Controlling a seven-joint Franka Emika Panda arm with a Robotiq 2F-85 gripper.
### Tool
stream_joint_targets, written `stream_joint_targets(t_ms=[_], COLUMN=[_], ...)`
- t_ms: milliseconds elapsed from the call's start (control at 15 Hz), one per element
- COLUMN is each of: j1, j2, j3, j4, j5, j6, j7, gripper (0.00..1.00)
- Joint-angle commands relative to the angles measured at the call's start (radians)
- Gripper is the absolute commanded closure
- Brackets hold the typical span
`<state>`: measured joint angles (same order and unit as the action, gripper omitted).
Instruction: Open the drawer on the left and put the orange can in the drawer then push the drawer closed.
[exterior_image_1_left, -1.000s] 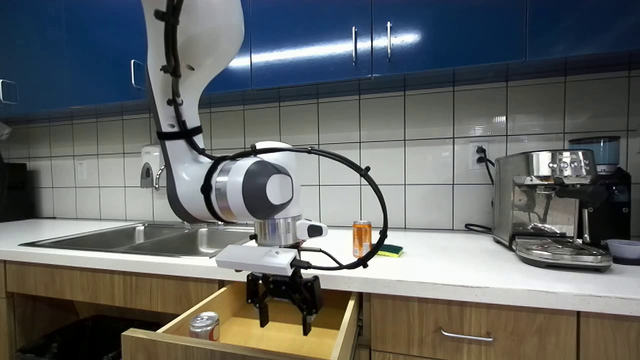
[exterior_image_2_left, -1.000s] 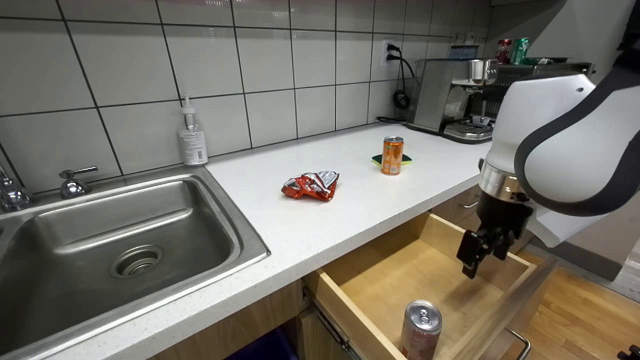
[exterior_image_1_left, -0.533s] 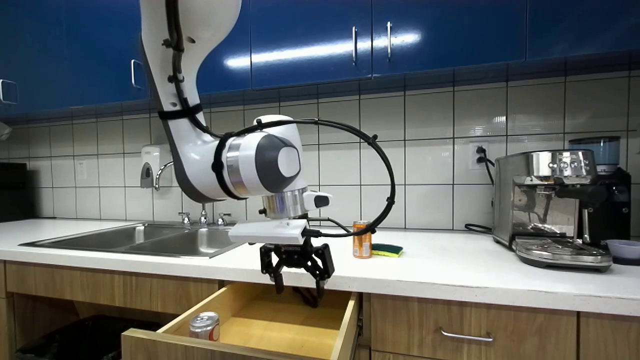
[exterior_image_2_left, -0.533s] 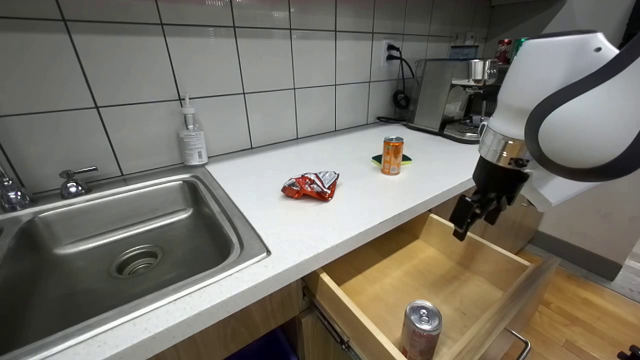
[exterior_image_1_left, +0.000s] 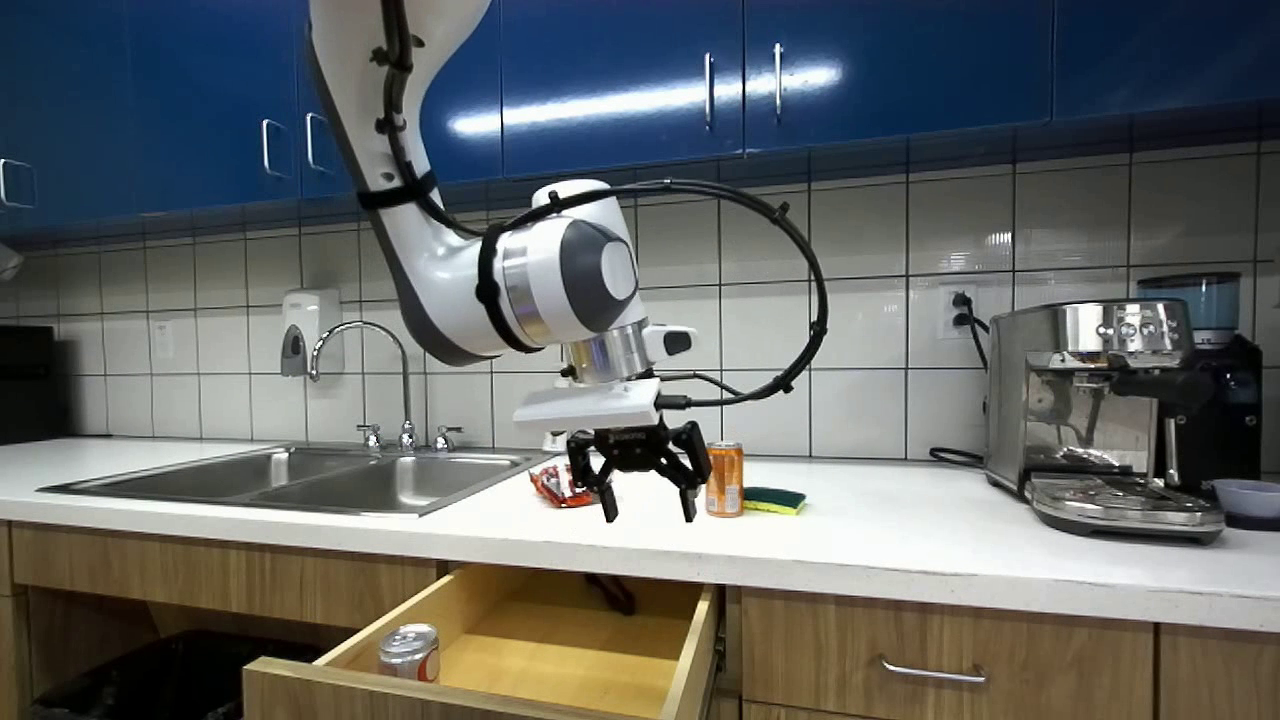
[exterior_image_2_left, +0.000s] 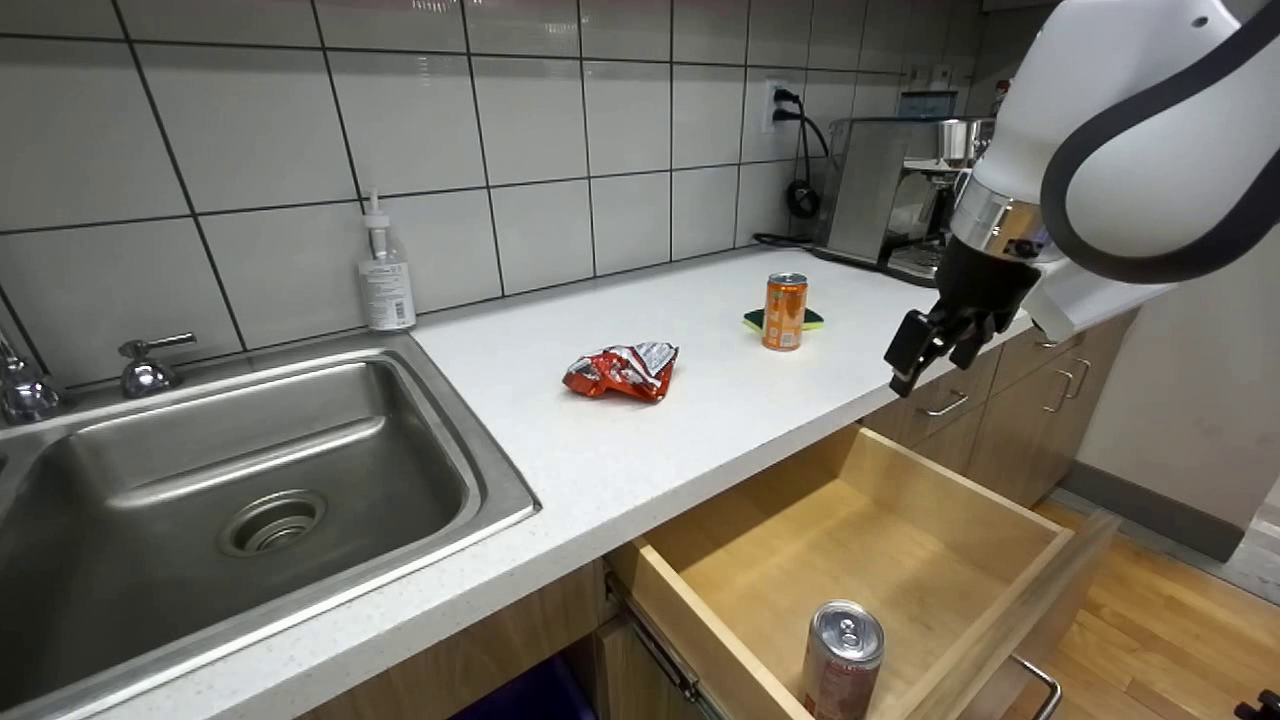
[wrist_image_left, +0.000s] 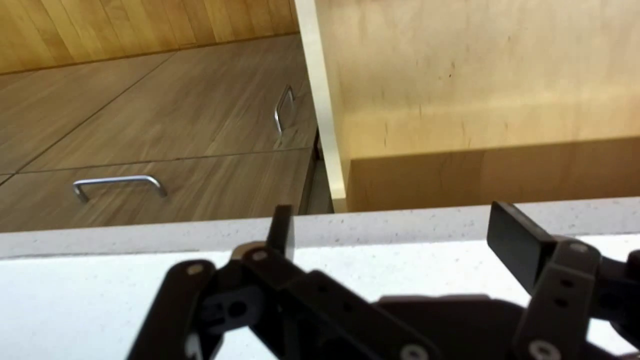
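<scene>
The drawer (exterior_image_1_left: 570, 650) stands pulled out below the counter, its pale wooden inside showing in all views. On the counter the orange can (exterior_image_2_left: 785, 312) is upright, just in front of a green-yellow sponge (exterior_image_2_left: 812, 320). My gripper (exterior_image_1_left: 650, 512) hangs fingers-down above the drawer by the counter's front edge; in an exterior view it appears left of the orange can (exterior_image_1_left: 725, 480). Both fingers (wrist_image_left: 517, 240) are spread wide with only the counter seen between them. The orange can is out of the wrist view.
A silver-topped can (exterior_image_2_left: 843, 650) stands in the drawer's corner. A crumpled red wrapper (exterior_image_2_left: 622, 372) lies on the counter between the sink (exterior_image_2_left: 300, 430) and the orange can. Farther along is a coffee machine (exterior_image_1_left: 1090, 400). A closed drawer front (exterior_image_1_left: 930, 640) sits right of the open drawer.
My gripper has risen out of the drawer space to about counter height, shifting right in an exterior view, toward the orange can. It stays open; the drawer and cans have not moved.
</scene>
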<state>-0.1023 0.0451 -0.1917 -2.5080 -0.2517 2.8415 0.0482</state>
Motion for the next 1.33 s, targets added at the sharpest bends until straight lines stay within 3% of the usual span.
stream_joint_targets(t_ms=[0,333,933,1267], j1=[-0.022,-0.031,-0.055,-0.073], j2=[0.019,0.053,0.170,0.261], j3=[-0.006,-0.006,0.023,0.035], j4=[0.081,0.183,0.431,0.586], j5=[-0.043,0.002,0.232,0.269], j6=[-0.007,-0.034,-0.199,-0.298], j7=[0.020,-0.009,-0.154,-0.201], gripper=[0.00,0.00,0.00,0.00])
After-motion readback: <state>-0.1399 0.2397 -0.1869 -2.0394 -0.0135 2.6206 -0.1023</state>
